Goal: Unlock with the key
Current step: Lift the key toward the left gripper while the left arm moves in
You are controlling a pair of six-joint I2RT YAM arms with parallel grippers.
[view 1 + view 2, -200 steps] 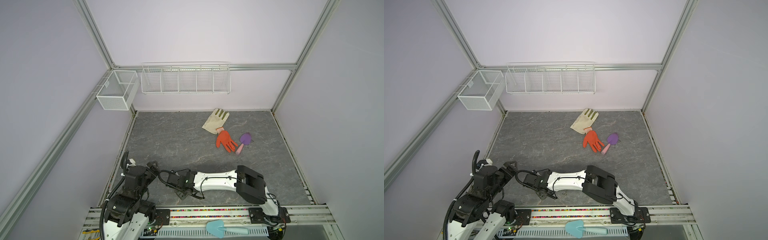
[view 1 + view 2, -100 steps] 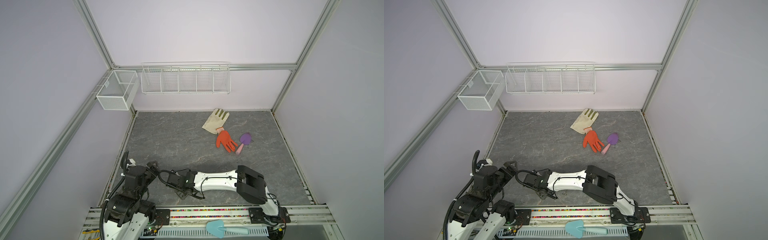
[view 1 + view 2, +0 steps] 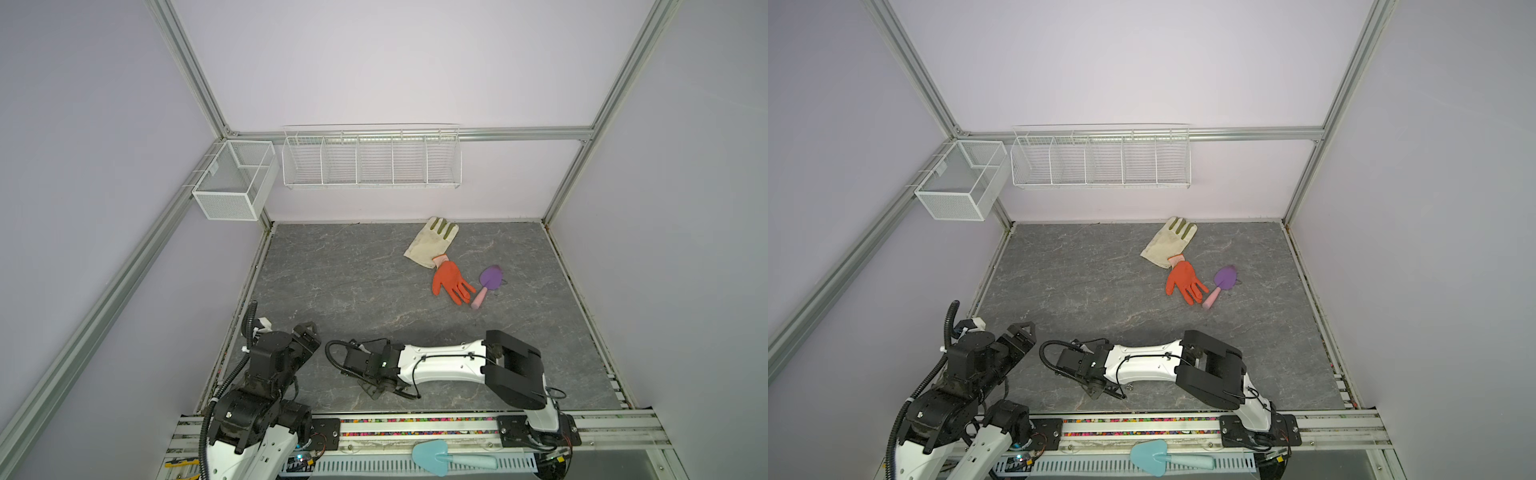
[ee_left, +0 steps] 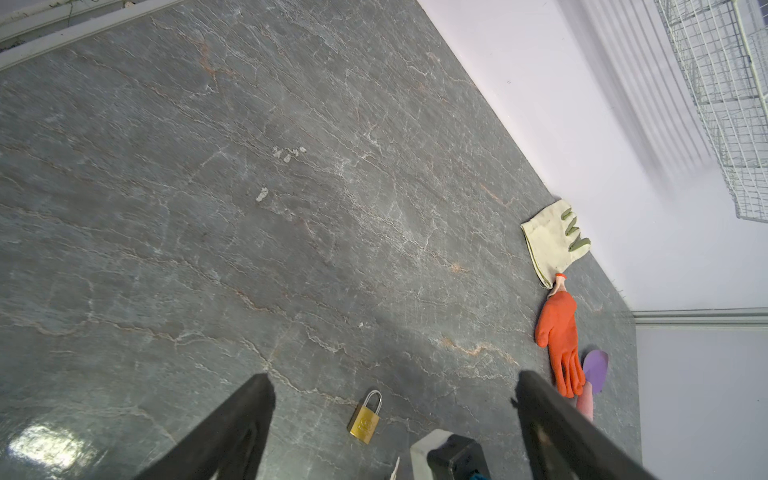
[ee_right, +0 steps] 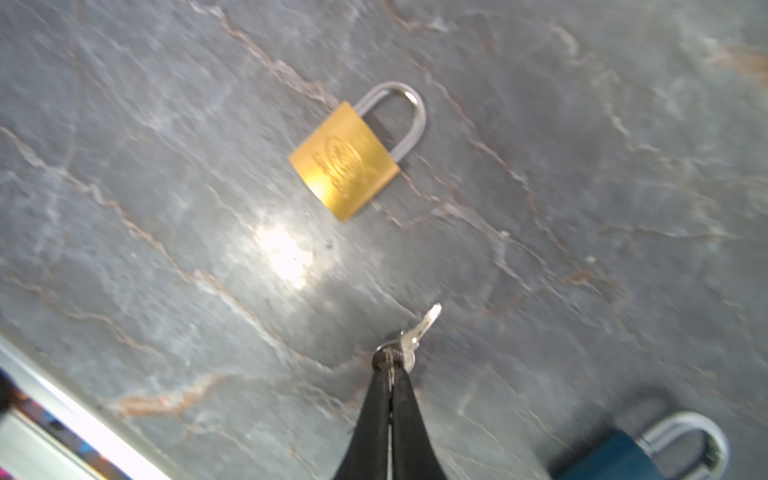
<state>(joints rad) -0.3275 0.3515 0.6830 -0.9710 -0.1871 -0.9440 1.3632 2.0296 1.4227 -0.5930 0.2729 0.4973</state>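
- Where the fingers of the right gripper [image 5: 390, 365] meet, they pinch the head of a small silver key [image 5: 422, 330], near the steel-shackled brass padlock [image 5: 345, 162] but not touching it.
- The brass padlock lies flat on the grey marbled tabletop [image 5: 166, 124].
- A blue padlock [image 5: 611, 459] lies apart from the brass padlock.
- The left gripper [image 4: 392, 374] stands spread wide and empty, short of the brass padlock.
- An orange glove [image 4: 559, 328] and a cream fabric glove [image 4: 548, 237] lie well beyond the brass padlock.

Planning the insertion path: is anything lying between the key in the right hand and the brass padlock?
Nothing visible does. In the right wrist view, only bare table lies between the key, pinched in the shut right hand, and the brass padlock. A blue padlock lies off to the side, clear of that path.
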